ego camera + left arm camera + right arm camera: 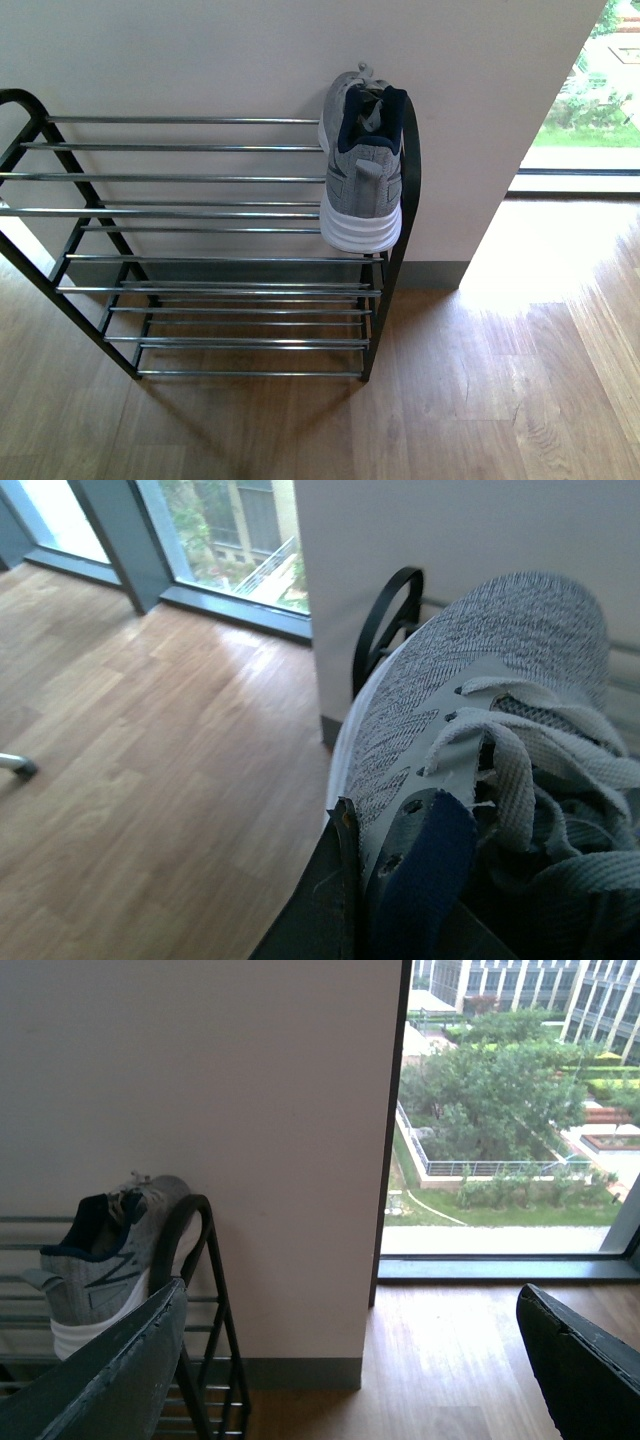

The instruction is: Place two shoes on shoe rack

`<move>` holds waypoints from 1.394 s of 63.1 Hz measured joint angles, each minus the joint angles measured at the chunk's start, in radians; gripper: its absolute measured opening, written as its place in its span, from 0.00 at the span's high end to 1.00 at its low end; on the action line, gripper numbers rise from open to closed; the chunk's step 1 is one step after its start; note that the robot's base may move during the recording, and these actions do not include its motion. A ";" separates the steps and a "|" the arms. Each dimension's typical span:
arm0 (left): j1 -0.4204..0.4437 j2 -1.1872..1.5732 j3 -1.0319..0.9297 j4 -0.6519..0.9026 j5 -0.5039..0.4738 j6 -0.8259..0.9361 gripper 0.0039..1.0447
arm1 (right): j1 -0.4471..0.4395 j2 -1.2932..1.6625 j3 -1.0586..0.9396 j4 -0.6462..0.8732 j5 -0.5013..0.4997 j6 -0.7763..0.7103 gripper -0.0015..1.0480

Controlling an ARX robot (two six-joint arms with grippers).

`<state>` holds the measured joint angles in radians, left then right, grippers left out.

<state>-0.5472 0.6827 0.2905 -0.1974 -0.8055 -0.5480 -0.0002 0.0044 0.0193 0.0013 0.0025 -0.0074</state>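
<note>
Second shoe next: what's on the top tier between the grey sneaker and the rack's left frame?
Nothing: in the front view only bare chrome bars run from grey sneaker to left frame.

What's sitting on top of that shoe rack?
One grey sneaker rests on the shoe rack's top bars at the right end, heel facing us. Its toe is mostly hidden behind its collar, and the rack's left end runs out of view.

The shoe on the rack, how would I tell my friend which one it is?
Find the shoe rack against the white wall. On its top bars, at the right end beside the rounded black frame, sits a grey sneaker. It's the only shoe on the rack, with a thick white sole and navy collar.
</note>
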 joint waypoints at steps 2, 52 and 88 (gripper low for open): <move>0.021 0.051 0.020 0.040 0.048 0.000 0.99 | 0.000 0.000 0.000 0.000 0.000 0.000 0.09; 0.085 1.207 0.706 0.434 0.338 0.120 0.99 | 0.000 0.000 0.000 0.000 0.000 0.000 0.09; 0.080 1.466 0.937 0.444 0.380 0.067 0.99 | 0.000 0.000 0.000 0.000 0.000 0.000 0.09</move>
<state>-0.4671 2.1487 1.2270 0.2470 -0.4252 -0.4809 -0.0002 0.0048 0.0193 0.0013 0.0021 -0.0074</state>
